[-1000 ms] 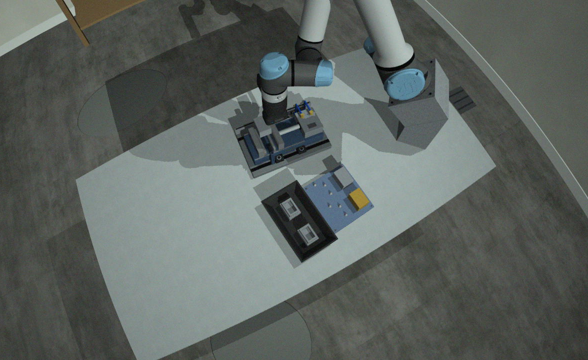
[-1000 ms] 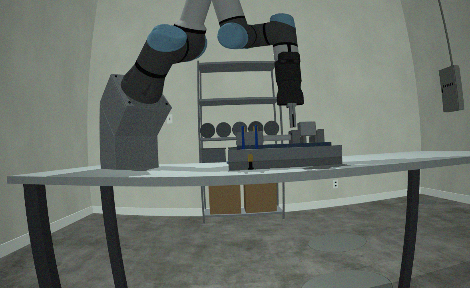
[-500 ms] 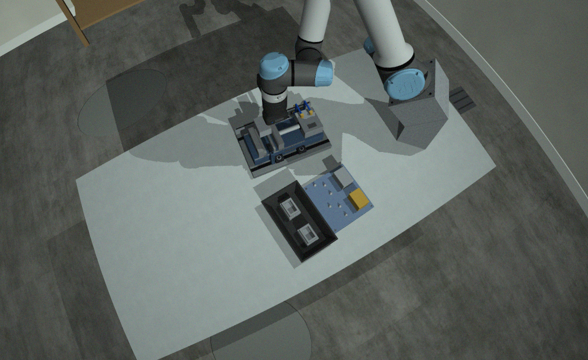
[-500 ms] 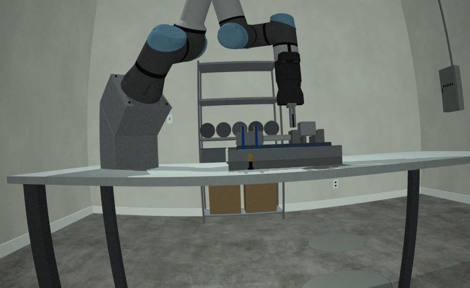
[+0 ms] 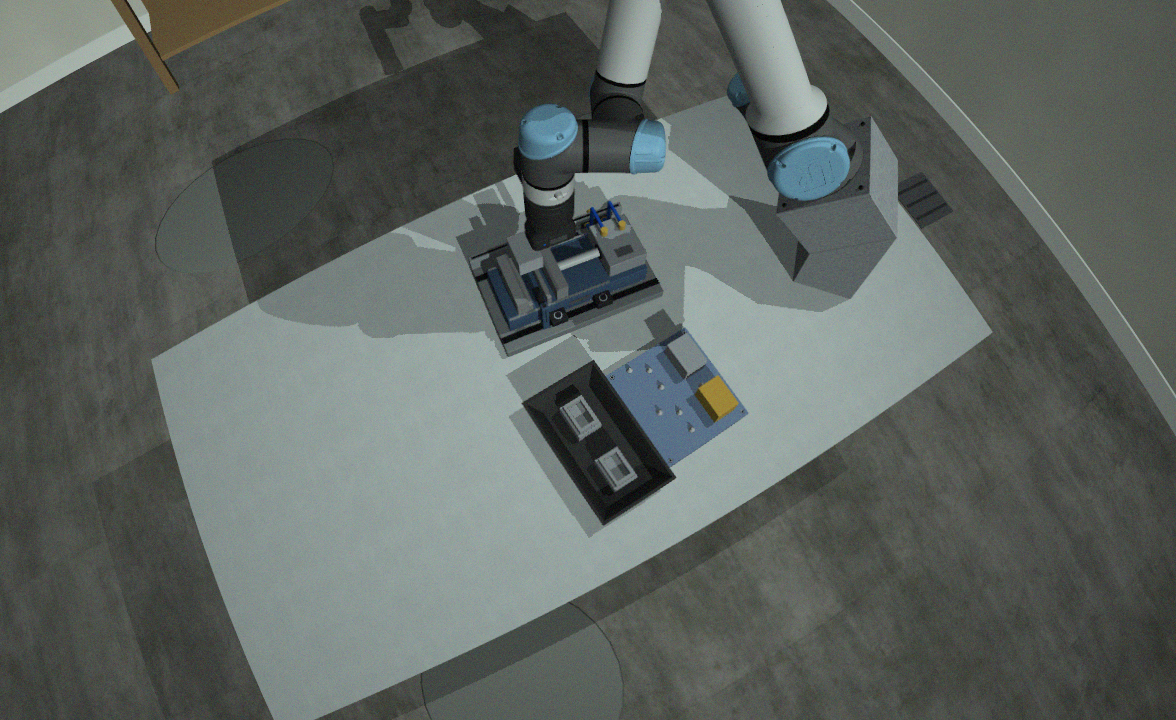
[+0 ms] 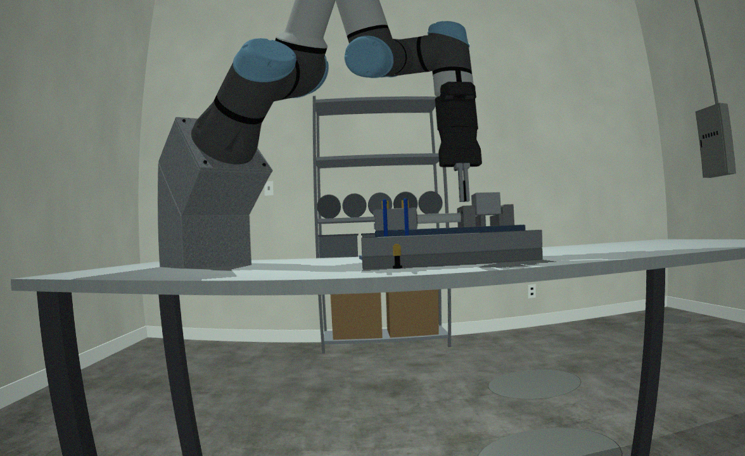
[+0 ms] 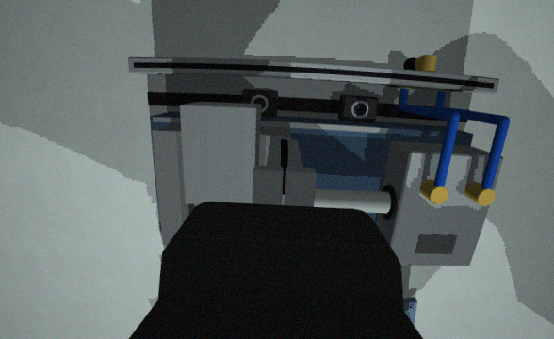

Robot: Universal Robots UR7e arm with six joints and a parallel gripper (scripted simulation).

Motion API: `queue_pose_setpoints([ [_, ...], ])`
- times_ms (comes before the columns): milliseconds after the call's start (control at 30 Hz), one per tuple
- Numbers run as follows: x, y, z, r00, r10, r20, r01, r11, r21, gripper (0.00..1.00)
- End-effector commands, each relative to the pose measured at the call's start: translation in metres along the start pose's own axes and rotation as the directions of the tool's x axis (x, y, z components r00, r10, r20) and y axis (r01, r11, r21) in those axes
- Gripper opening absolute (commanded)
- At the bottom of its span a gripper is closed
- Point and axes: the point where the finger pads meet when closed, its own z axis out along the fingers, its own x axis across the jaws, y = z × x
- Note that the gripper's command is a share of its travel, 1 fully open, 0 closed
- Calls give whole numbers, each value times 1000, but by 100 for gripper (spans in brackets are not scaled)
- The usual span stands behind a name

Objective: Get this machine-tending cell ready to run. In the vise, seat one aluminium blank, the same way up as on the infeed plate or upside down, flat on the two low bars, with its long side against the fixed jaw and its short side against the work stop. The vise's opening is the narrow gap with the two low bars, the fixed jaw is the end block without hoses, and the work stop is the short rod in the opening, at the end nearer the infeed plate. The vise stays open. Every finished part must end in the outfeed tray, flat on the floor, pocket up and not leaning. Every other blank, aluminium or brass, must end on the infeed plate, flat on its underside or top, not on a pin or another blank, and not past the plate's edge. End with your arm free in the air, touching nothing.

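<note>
The vise point(image 5: 565, 273) stands at the back of the table. My gripper point(image 6: 463, 195) hangs just above it, shut and empty. In the wrist view the shut fingers point(image 7: 284, 181) are over the end of the pale piston rod point(image 7: 352, 201). The block with blue hoses point(image 7: 442, 207) is to their right. A pale grey block point(image 7: 216, 151) fills the space to their left, and I cannot tell whether it is a blank or a jaw. One aluminium blank point(image 5: 688, 353) and one brass blank point(image 5: 716, 396) lie flat on the blue infeed plate point(image 5: 673, 398). Two finished parts point(image 5: 579, 418) point(image 5: 615, 469) lie pocket up in the black outfeed tray point(image 5: 596, 438).
The arm's grey pedestal point(image 5: 834, 223) stands at the back right of the table. Small pins stick up from the infeed plate. A shelf rack point(image 6: 381, 221) stands behind the table.
</note>
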Motion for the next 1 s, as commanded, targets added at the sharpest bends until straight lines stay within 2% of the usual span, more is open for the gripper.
queue_pose_setpoints([
  [0,0,0,0,1000,0,1,0,1000,0,0],
  [967,-3,0,0,1000,0,1,0,1000,0,0],
])
